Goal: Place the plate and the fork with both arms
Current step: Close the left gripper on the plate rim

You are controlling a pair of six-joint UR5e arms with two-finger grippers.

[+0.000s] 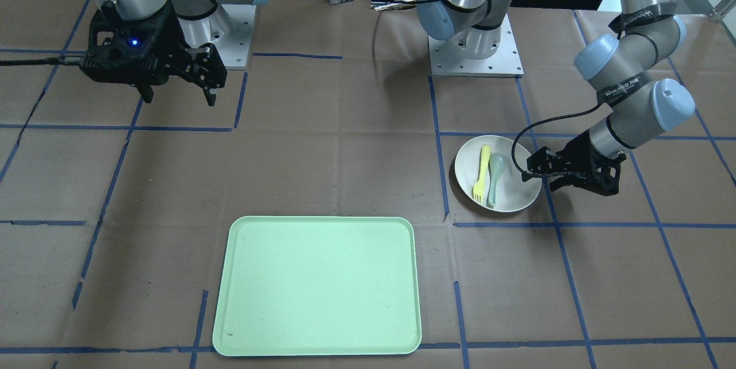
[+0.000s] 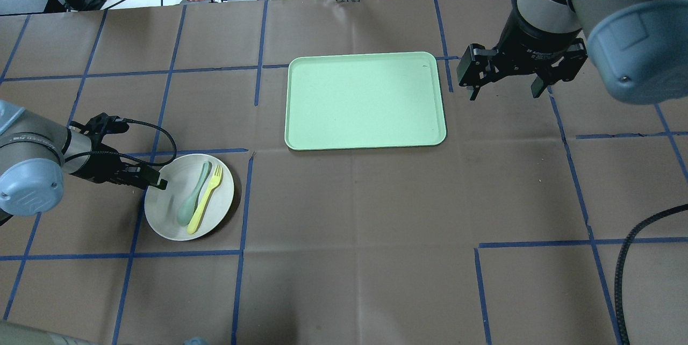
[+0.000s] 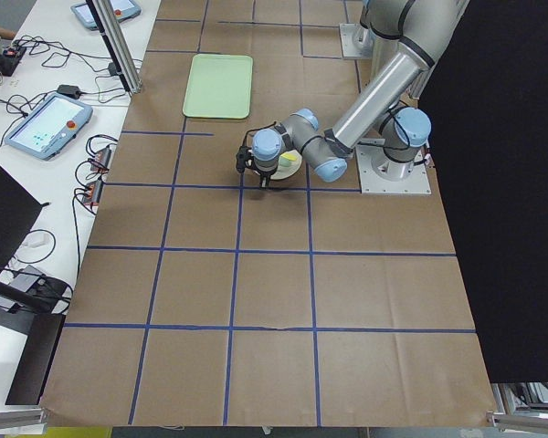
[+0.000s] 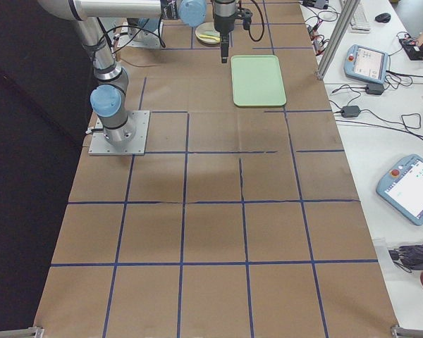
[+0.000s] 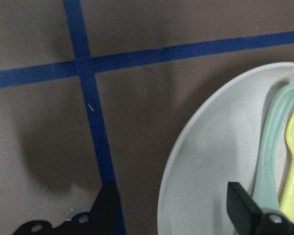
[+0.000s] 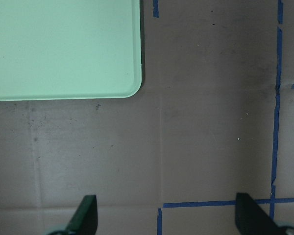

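Black left gripper was spread across the plate's rim, fork lying inside beside a spoon; right gripper hung spread near the tray. Brown paper with blue tape covered the table (only side views showed tablets alongside).

Robotics laboratory. Silver-grey robot arms are bolted to metal base plates on a brown paper-covered table gridded with blue tape. Blue-and-white teach pendants lie beside the table.

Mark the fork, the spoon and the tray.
fork [image 2: 205, 200]: overhead view, middle of its handle.
spoon [image 2: 196, 190]: overhead view, middle of its handle.
tray [image 2: 365, 100]: overhead view, bare centre of its floor.
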